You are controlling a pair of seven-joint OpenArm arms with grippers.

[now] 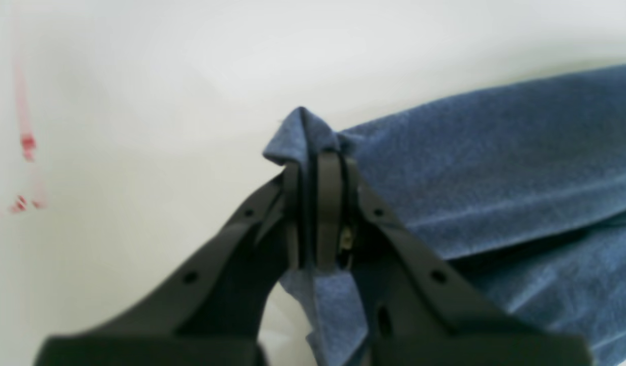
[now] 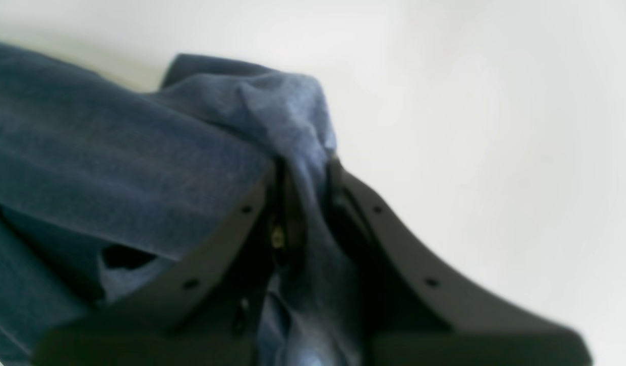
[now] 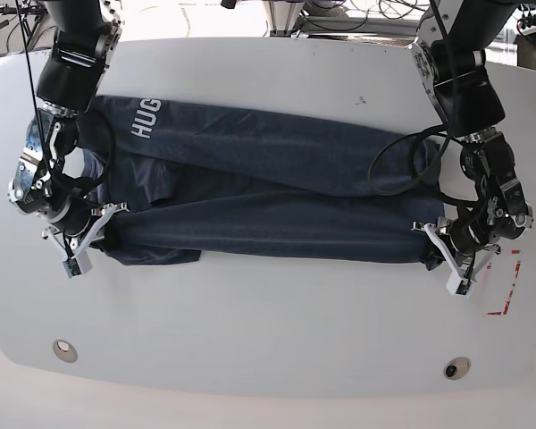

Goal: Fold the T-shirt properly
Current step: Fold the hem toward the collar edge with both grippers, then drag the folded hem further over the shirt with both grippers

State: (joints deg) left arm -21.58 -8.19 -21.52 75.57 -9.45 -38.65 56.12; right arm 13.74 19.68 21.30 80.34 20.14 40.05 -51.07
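Both claws are clamping tight: left gripper (image 3: 439,243) at three o'clock, right gripper (image 3: 96,231) at nine, stretching the T-shirt (image 3: 277,192) taut for folding.

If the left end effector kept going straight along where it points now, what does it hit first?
Probably nothing but bare table. The left end effector is shut on a pinched corner of the T-shirt, and beyond that corner the wrist view shows white tabletop. Depth is unclear; red tape marks lie off to one side.

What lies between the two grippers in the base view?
Only the T-shirt: its near folded edge runs unbroken from the right gripper to the left gripper, both with jaws shut on the cloth. The base view shows it.
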